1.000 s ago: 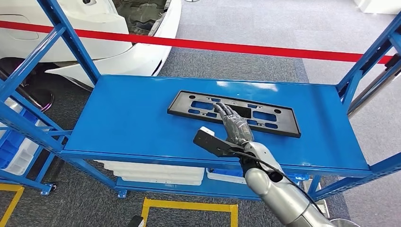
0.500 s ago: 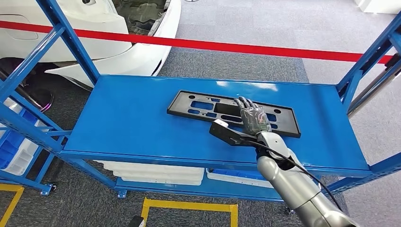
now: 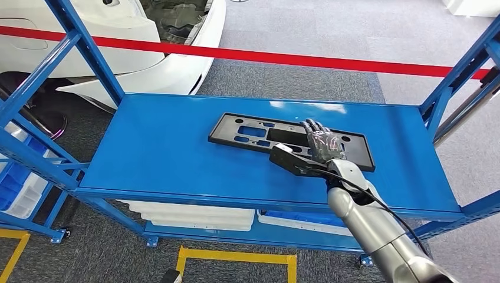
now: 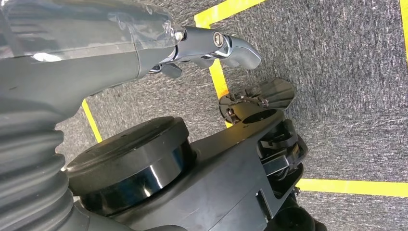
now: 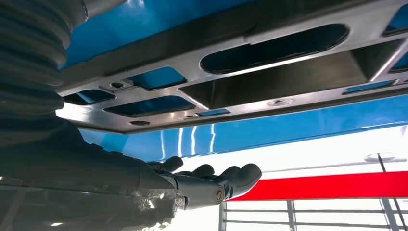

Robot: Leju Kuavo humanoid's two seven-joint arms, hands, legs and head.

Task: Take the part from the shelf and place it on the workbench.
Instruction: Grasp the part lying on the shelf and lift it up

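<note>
Right robot hand [image 3: 321, 143] hides middle-right of part [image 3: 253, 132]; contact unclear.

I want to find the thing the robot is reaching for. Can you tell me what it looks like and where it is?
Look at the big blue shelf. On its top level, a little right of the middle, lies a flat black part shaped like a long rectangle, with the robot's right hand over its right half. It is the only thing on that level, and it is full of cut-out holes showing blue through them.

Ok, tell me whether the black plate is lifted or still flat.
Flat: the black plate lies on the blue shelf, right hand over it.
</note>
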